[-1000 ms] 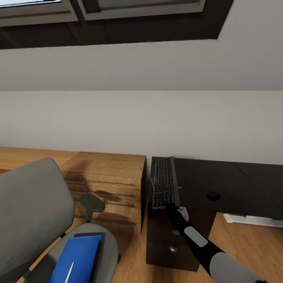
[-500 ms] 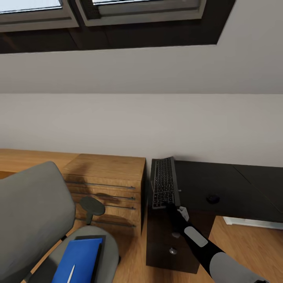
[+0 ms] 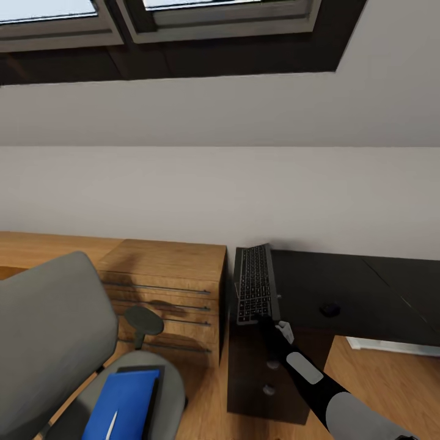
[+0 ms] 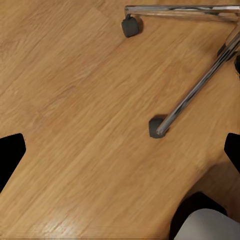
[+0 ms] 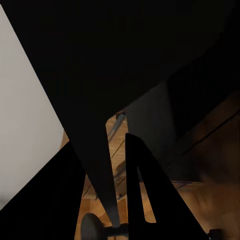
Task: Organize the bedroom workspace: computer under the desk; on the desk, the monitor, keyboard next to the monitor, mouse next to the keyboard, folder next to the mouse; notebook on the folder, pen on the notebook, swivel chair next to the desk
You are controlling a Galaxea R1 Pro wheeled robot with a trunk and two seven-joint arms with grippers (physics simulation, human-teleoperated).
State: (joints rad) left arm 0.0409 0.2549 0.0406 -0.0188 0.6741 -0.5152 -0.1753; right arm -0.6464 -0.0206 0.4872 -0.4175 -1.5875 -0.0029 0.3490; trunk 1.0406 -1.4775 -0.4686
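Keyboard: flat, dark, rows of grey-black keys, held up lengthwise over the left end of the black desk, centre of the head frame, slightly overhanging the near edge. Our right gripper sits at its near short edge. In the right wrist view a thin dark slab runs between the two fingers, so we read it as clamped on the keyboard.

One mouse, a small dark oval, sits on the desk right of the keyboard, well apart from it.

Lower left of the head frame: one grey chair with one blue folder on the seat and one white pen lying on the folder. A dark flat edge peeks out beside the folder; we can't tell what it is.

One wood cabinet stands between chair and desk. Two round knobs show on the desk drawers.

Left wrist view adds the wood floor, the chair's silver base legs and two castors. Left gripper: only two black tips at the frame edges, wide apart, holding nothing.

Two skylights run along the top of the head frame.
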